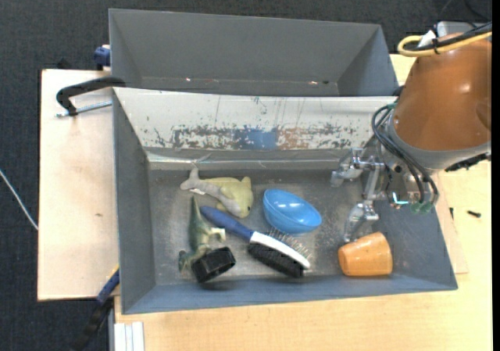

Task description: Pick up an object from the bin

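Note:
My gripper (355,195) hangs over the right part of the bin floor, its two metal fingers spread open with nothing between them. Just below it, an orange cup (365,254) lies on its side near the front right corner, apart from the fingers. A blue oval bowl (291,211) rests to the gripper's left in the middle of the floor.
A brush (258,240) with a blue handle and a black-and-white head lies in front of the bowl. Further left are a pale yellow shark toy (223,191), a green dinosaur figure (197,234) and a black block (213,263). The arm's orange cover overhangs the right wall.

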Available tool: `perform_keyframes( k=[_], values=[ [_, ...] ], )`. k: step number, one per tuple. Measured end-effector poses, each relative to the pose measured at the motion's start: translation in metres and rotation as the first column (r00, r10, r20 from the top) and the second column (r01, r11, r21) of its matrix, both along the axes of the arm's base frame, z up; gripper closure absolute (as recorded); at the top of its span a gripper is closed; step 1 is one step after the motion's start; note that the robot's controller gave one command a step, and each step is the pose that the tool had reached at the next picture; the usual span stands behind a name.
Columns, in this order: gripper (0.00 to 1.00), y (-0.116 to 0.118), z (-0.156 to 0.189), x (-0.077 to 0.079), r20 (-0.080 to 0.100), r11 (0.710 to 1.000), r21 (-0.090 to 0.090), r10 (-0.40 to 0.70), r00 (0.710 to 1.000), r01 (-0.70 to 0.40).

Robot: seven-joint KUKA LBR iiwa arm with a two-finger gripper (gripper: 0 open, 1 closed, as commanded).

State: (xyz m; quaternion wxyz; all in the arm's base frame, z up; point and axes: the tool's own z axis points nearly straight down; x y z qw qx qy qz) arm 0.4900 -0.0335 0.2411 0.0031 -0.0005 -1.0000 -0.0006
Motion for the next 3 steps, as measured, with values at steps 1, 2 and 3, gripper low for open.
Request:
perform_keyframes(
  k=[1,2,3],
  values=[
    [0.00,0.061,-0.161,0.025,-0.006,0.966,-0.004,0.257,0.966,-0.257],
    [1.00,0.060,-0.156,0.027,0.001,0.967,-0.005,0.253,0.967,-0.253],
    [1.00,-0.036,-0.003,0.026,0.017,0.894,-0.010,0.449,0.894,-0.448]
  ],
)
